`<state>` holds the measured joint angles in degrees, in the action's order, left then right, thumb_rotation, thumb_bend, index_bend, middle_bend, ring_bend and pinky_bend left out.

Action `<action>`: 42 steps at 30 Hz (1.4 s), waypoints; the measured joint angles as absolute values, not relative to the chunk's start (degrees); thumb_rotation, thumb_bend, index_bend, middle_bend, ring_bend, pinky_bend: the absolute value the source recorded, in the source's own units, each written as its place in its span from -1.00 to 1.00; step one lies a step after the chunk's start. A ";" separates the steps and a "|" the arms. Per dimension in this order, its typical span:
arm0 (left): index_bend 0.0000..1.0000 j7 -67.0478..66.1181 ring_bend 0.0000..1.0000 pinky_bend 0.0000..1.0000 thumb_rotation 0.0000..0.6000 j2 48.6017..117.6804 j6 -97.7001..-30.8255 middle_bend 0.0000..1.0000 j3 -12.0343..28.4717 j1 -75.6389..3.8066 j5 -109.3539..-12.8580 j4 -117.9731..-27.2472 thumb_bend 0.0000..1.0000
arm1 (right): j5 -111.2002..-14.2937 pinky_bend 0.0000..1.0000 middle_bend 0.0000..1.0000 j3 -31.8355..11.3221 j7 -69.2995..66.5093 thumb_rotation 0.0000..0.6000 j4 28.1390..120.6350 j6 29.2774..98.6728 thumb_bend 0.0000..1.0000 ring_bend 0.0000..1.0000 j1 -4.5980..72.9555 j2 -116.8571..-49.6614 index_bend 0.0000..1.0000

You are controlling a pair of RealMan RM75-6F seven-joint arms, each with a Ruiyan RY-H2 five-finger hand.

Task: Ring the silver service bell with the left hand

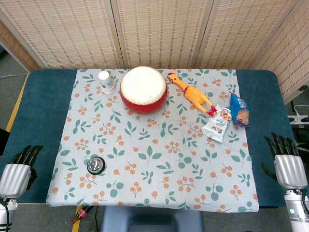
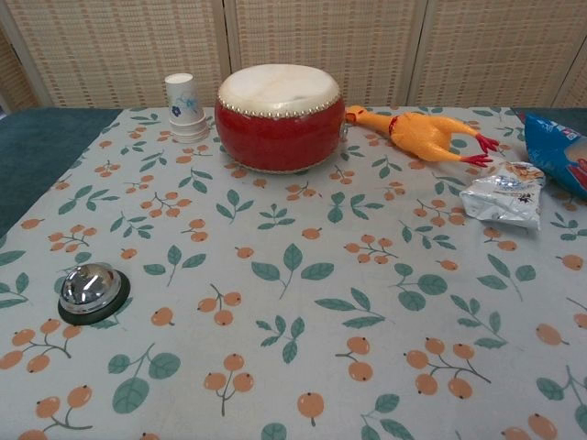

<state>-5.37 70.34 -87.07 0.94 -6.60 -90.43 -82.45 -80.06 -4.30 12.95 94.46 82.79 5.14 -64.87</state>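
The silver service bell [image 1: 95, 165] on its dark round base sits near the front left of the flowered tablecloth; the chest view shows the bell [image 2: 90, 291] at the left. My left hand [image 1: 19, 171] hovers at the table's left edge, well to the left of the bell, holding nothing, fingers slightly apart and pointing away from me. My right hand [image 1: 286, 162] hovers at the right edge, also empty with its fingers spread. Neither hand appears in the chest view.
At the back stand a red drum [image 1: 143, 90] with a white skin and a stack of white paper cups [image 1: 106, 82]. A yellow rubber chicken [image 1: 192, 93], a silver snack packet [image 1: 217, 123] and a blue snack bag [image 1: 239, 110] lie at the right.
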 measured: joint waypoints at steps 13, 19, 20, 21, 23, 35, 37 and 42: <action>-0.98 -4.45 -0.91 -0.56 1.00 70.80 -85.59 -0.90 0.43 -7.35 -91.02 -82.05 1.00 | -80.65 -1.00 -1.00 -4.27 12.54 1.00 94.77 83.56 -0.46 -1.00 4.72 -64.73 -0.77; -1.00 -2.86 -1.00 -0.73 1.00 70.66 -81.33 -1.00 -0.55 -8.98 -91.12 -83.63 1.00 | -82.82 -1.00 -1.00 -3.86 10.89 1.00 94.36 84.98 -0.39 -1.00 4.24 -64.04 -0.83; -1.00 -2.90 -1.00 -0.74 1.00 70.93 -80.88 -1.00 -0.51 -9.34 -91.09 -83.85 1.00 | -83.01 -1.00 -1.00 -3.91 10.47 1.00 94.28 85.44 -0.36 -1.00 4.10 -63.93 -0.84; -1.00 -2.95 -1.00 -0.74 1.00 71.43 -80.37 -1.00 -0.39 -9.80 -91.06 -84.14 1.00 | -83.12 -1.00 -1.00 -4.01 10.07 1.00 94.18 85.95 -0.30 -1.00 3.95 -63.85 -0.85; -1.00 -2.97 -1.00 -0.76 1.00 72.48 -79.64 -1.00 -0.13 -10.70 -91.19 -84.39 1.00 | -83.04 -1.00 -1.00 -4.57 9.23 1.00 93.95 87.16 -0.26 -1.00 3.52 -63.70 -0.86; -1.00 -2.96 -1.00 -0.86 1.00 85.56 -76.31 -1.00 0.93 -15.74 -93.18 -78.93 1.00 | -83.23 -1.00 -1.00 -4.72 6.13 1.00 94.34 86.99 -0.26 -1.00 2.98 -62.62 -0.88; -1.00 -2.78 -1.00 -0.87 1.00 87.68 -76.12 -1.00 0.60 -16.11 -93.56 -77.77 1.00 | -83.26 -1.00 -1.00 -4.66 6.00 1.00 94.51 86.87 -0.26 -1.00 2.96 -62.45 -0.88; -1.00 -1.56 -1.00 -0.87 1.00 92.39 -74.33 -1.00 -0.33 -17.20 -93.79 -74.00 1.00 | -83.56 -1.00 -1.00 -4.56 5.73 1.00 94.48 86.76 -0.26 -1.00 2.92 -62.35 -0.88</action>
<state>-1.56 92.39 -74.33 -0.33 -17.20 -93.79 -74.00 -83.56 -4.56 5.73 94.48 86.76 2.92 -62.35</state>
